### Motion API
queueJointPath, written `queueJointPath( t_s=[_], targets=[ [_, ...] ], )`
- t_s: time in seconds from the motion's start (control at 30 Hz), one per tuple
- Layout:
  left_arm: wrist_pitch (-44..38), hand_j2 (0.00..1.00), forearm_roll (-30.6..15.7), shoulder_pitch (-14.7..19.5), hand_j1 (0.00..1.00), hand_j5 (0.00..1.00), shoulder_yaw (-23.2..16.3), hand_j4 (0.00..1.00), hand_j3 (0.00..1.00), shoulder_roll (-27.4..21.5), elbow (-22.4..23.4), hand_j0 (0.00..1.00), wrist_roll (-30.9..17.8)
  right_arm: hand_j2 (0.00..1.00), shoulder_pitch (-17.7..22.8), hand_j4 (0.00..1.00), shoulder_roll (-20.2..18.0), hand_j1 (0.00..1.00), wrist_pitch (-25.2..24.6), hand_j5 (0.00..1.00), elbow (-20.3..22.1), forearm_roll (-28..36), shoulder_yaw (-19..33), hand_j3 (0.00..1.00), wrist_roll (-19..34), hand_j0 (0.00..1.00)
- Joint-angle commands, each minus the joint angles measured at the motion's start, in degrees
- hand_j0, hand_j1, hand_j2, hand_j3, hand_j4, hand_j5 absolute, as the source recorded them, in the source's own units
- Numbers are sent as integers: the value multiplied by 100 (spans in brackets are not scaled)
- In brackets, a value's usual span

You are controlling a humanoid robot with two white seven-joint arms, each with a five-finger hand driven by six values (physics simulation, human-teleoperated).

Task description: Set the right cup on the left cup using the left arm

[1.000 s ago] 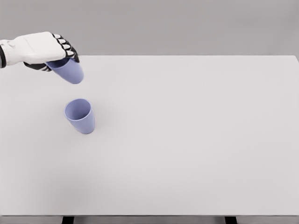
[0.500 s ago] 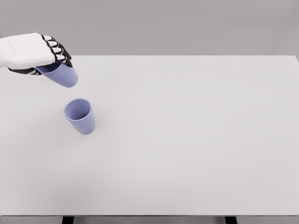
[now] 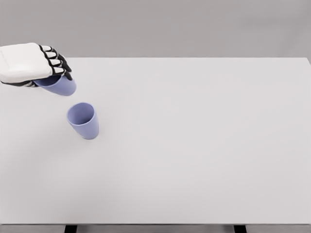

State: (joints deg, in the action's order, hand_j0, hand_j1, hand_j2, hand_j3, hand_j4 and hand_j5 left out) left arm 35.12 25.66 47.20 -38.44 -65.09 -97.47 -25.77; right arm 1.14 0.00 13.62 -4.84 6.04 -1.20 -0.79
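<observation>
Since half a second ago the left hand has drifted left and slightly down, and the held cup now shows less of its body below the fingers. Standing cup has not moved.

White table fills most of the head view, dark legs just visible at the bottom edge.

Left hand sits at about 10 o'clock in the picture, arm coming in from the left edge, back of the hand up. Fingers curled down and wrapped around the held cup, gripping it near its rim.

Held cup is lilac, raised off the table, partly hidden under the hand; cannot tell what is inside.

Standing cup is lilac too, upright on the table, mouth open and nothing inside. It lies at about 5 o'clock from the held cup, near but apart.
</observation>
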Motion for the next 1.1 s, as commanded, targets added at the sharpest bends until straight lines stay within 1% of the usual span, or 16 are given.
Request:
queueJointPath(
  t_s=[0.0, 0.03, 0.13, 0.17, 0.23, 0.3, 0.37, 0.4, 0.47, 0.6, 0.67, 1.07],
  targets=[
    [-12, 72, -114, 0, 72, 72, 171, 72, 72, -109, -27, 72, 10, 100, 0, 100, 0, 100, 0, 100, 1, 2, -2, 100, -1, 100],
    [-12, 71, -202, 0, 71, 71, 171, 71, 71, -180, -44, 71, 2, 100, 0, 100, 0, 100, 0, 100, 1, 2, -3, 100, -1, 100],
    [-12, 72, -211, 0, 72, 72, 171, 72, 72, -232, -132, 72, 2, 100, 0, 100, 0, 100, 0, 100, 1, 2, -3, 100, -1, 100],
    [-12, 72, -211, 0, 72, 72, 171, 72, 72, -303, -237, 72, 2, 100, 0, 100, 0, 100, 0, 100, 1, 2, 6, 100, -1, 100],
    [-12, 72, -211, -61, 72, 72, 162, 72, 72, -347, -334, 72, 2, 100, 0, 100, 0, 100, 0, 100, 1, 2, 6, 100, -1, 100],
    [-12, 72, -211, -202, 72, 72, 162, 72, 72, -347, -448, 72, 2, 100, 0, 100, 0, 100, 0, 100, 1, 2, 6, 100, -1, 100],
    [-12, 73, -220, -220, 73, 73, 162, 73, 73, -364, -527, 73, 10, 100, 0, 100, 0, 100, 0, 100, 1, 2, 6, 100, 8, 100],
    [-12, 72, -220, -281, 72, 72, 162, 72, 72, -364, -563, 72, 2, 100, 0, 100, 0, 100, 0, 100, 1, 2, -2, 100, 8, 100],
    [-12, 72, -299, -290, 72, 72, 162, 72, 72, -356, -572, 72, 10, 100, 0, 100, 0, 100, 0, 100, 1, 2, 6, 100, -1, 100],
    [-12, 72, -307, -334, 72, 72, 153, 72, 72, -338, -572, 72, 10, 100, 0, 100, 0, 100, 0, 100, 1, 2, -3, 100, -1, 100],
    [-12, 72, -422, -325, 72, 72, 162, 72, 72, -356, -572, 72, 2, 100, 0, 100, 0, 100, 0, 100, 1, 2, -3, 100, 8, 100],
    [-12, 72, -466, -343, 72, 72, 135, 72, 72, -189, -572, 72, 10, 100, 0, 100, 0, 100, 0, 100, 1, 2, 6, 100, 8, 100]
  ],
)
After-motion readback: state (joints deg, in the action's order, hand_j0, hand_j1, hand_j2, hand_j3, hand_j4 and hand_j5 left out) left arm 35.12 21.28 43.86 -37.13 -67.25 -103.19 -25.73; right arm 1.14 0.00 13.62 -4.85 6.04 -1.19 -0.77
